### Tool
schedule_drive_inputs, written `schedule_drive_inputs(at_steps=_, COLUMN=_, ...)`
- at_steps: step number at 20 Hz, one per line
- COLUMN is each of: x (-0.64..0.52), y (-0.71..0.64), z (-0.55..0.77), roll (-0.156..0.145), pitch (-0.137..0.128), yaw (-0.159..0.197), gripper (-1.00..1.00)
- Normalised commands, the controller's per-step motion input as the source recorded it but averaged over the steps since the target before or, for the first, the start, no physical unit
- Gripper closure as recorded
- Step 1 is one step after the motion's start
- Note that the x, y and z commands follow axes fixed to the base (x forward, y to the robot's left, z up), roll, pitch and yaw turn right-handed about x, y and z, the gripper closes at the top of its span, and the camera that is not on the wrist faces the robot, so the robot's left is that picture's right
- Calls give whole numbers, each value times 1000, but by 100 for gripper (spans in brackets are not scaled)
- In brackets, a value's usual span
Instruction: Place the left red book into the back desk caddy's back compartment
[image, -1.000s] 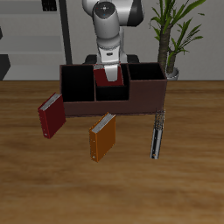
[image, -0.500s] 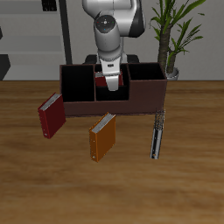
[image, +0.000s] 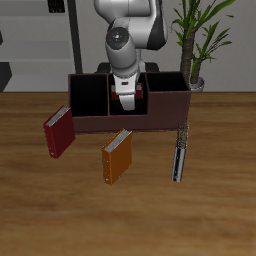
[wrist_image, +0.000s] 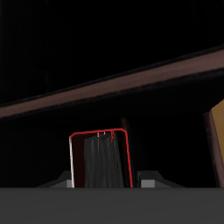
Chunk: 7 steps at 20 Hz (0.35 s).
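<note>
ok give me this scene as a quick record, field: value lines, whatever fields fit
pincer: over the caddy's middle section, gripping the red book
red book: upright, partly down in the caddy
caddy: maroon-brown, at the table's back
back compartment: hidden behind the arm
crimson book: in front of the caddy's end
orange book: nearer the front edge
dark slim object: beside the orange book
plant: behind the caddy

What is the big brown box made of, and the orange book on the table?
The back desk caddy looks like dark stained wood or matte plastic: flat maroon-brown walls, black inside, no shine. It's a render, so that stays uncertain. The orange book looks like a smooth hard cover over paper, with pale page edges showing along its side.
</note>
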Motion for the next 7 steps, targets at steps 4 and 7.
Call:
schedule_drive_inputs(at_steps=4, x=24, y=-15, z=140, roll=20, pitch=-1, yaw=-72, gripper=-100)
schedule_drive_inputs(at_steps=7, x=62, y=-25, z=280, roll=37, pitch=-54, yaw=-92, gripper=-100)
